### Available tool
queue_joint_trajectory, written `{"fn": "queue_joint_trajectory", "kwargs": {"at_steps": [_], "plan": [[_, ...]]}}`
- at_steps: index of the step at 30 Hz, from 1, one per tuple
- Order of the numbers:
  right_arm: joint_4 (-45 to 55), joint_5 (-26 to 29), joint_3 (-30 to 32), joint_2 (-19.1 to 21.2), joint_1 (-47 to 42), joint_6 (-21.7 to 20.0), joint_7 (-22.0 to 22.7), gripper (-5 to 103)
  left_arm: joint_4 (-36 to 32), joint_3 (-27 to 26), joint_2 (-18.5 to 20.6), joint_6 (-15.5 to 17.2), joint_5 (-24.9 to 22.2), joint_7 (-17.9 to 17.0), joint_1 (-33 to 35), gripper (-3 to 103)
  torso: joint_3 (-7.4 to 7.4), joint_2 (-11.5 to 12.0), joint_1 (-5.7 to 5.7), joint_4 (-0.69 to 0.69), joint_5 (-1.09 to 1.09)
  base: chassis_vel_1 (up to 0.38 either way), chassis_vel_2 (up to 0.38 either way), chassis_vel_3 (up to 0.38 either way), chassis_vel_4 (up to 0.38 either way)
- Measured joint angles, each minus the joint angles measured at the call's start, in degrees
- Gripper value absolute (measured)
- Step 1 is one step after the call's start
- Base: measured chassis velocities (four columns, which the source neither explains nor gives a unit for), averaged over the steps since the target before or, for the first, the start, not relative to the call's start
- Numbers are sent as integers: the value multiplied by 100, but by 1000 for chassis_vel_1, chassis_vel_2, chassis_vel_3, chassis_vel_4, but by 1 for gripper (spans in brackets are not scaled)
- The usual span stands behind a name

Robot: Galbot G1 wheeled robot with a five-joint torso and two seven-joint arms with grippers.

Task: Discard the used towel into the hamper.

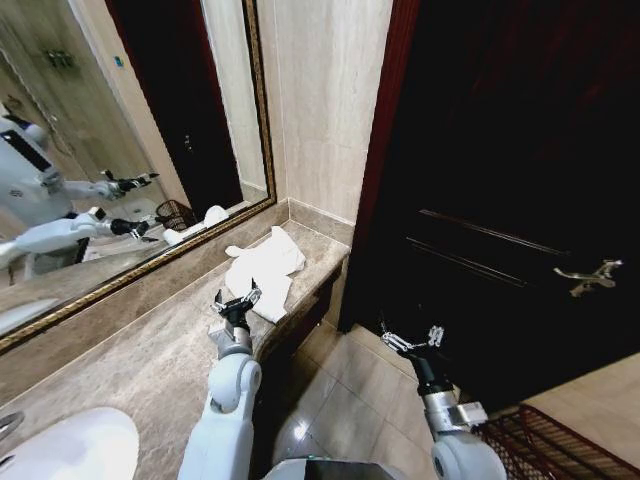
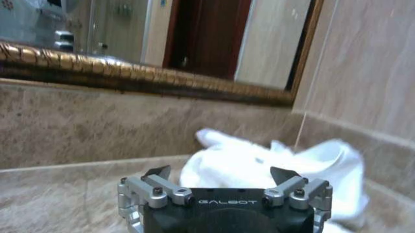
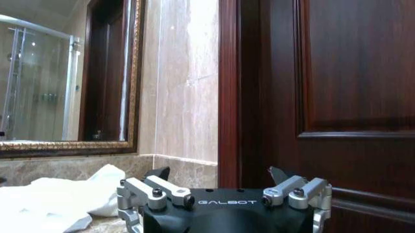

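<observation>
One dark wooden door point(image 1: 520, 200) with a metal lever handle point(image 1: 590, 277) filled the right side, and a gold-framed mirror point(image 1: 120, 150) ran along the wall behind the marble desk point(image 1: 150, 360). The hamper point(image 1: 545, 445) stood on the floor at the robot's right. The white towel point(image 1: 262, 268) lay crumpled at the desk's far end near the front edge. The left gripper point(image 1: 236, 300) hovered just before it, jaws wide; the right gripper point(image 1: 412, 340) hung over the floor, jaws wide. "GALBOT" was printed on both.

Left arm extended forward over the counter's front edge; left gripper point(image 1: 236, 300) open, fingers spread. Right arm extended forward, clear of the counter; right gripper point(image 1: 409, 340) open, empty.
</observation>
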State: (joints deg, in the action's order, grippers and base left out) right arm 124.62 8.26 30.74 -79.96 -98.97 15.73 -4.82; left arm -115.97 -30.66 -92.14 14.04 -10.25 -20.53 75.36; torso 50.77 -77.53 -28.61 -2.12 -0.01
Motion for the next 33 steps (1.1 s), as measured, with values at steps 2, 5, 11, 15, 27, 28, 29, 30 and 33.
{"fn": "queue_joint_trajectory", "kwargs": {"at_steps": [2, 5, 11, 15, 27, 28, 29, 30, 33], "plan": [[-18, -6, -10, -15, 8, 2, 0, 100, 29, -32, 0, 74, 43, -10, -34, 102, 0, 0, 0, 0, 1, 0, 0, 0, 0], [-64, -15, -34, -40, 24, 16, 5, 100, 168, -98, 0, 232, 152, -84, -179, 97, 0, 0, 1, 0, 0, 0, 0, 0, 0], [-92, 2, -16, -18, 24, 58, 10, 100, 352, -207, 0, 348, 183, -133, -416, 94, 0, 0, 1, 0, 0, 0, 0, 0, 0], [-123, 12, -15, -13, 18, 95, 8, 100, 496, -215, 0, 479, 47, -150, -641, 100, 0, 0, 1, 0, 0, 0, 0, 0, 0], [-277, 4, -47, -85, 53, 152, -28, 100, 862, -226, 15, 689, -408, -265, -1189, 100, 0, 0, 1, 0, 0, 0, 0, 0, 0], [-289, 2, -48, -90, 56, 155, -28, 100, 916, -217, 61, 725, -475, -292, -1289, 100, 0, 0, 1, 0, -1, 0, 0, 0, 0], [-302, 1, -48, -96, 59, 156, -28, 100, 1006, -212, 162, 771, -575, -335, -1423, 100, 0, 0, 1, 0, 2, 0, 0, 0, 0], [-310, 1, -47, -98, 63, 156, -28, 100, 1089, -209, 244, 803, -652, -365, -1521, 100, 0, 0, 1, 0, 0, 0, 0, 0, 0], [-325, 0, -39, -98, 75, 156, -29, 100, 1275, -209, 411, 839, -845, -438, -1717, 103, 0, 0, 1, 0, 0, 0, 0, 0, 0]]}}
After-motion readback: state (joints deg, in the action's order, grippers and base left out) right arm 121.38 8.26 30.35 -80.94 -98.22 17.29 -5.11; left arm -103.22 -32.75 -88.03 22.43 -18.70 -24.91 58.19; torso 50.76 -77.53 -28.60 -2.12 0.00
